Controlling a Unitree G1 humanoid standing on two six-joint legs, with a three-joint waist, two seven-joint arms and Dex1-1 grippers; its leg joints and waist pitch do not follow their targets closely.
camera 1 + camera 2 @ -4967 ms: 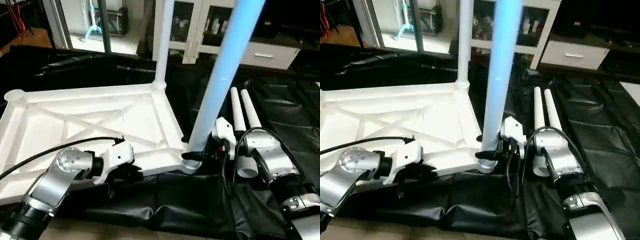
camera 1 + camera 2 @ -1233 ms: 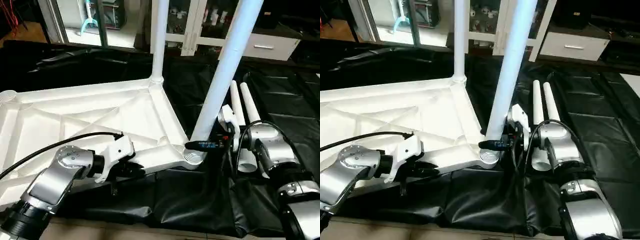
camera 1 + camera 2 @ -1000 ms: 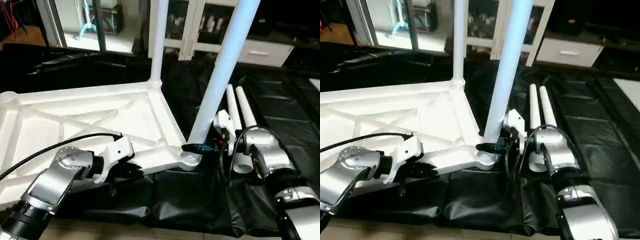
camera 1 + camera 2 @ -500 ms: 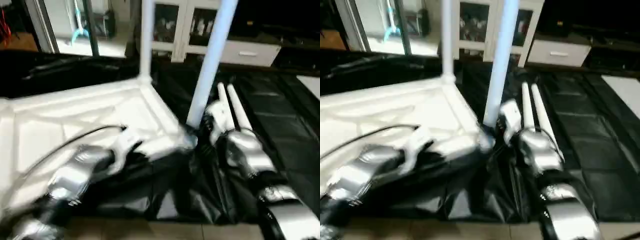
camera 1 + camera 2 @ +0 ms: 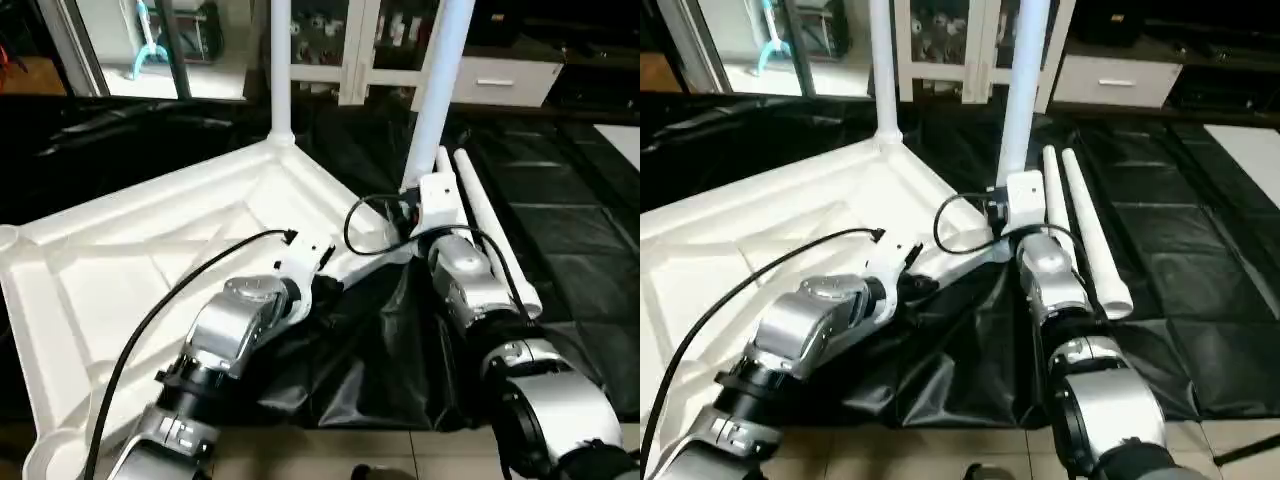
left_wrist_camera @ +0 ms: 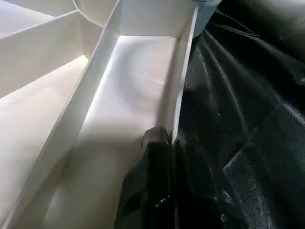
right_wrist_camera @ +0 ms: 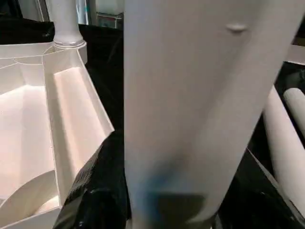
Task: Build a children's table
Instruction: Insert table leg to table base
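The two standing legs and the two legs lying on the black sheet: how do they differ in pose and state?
The two standing legs rise upright from corner sockets of the tabletop; the two lying legs rest flat and side by side on the black sheet, joined to nothing. The right gripper closes around the base of the nearer standing leg; nothing holds the lying ones. All four are long white tubes.

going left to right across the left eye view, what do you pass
empty corner socket → tabletop underside → far upright leg → left tool on the tabletop's rim → near upright leg held by the right tool → two loose legs lying on the black sheet
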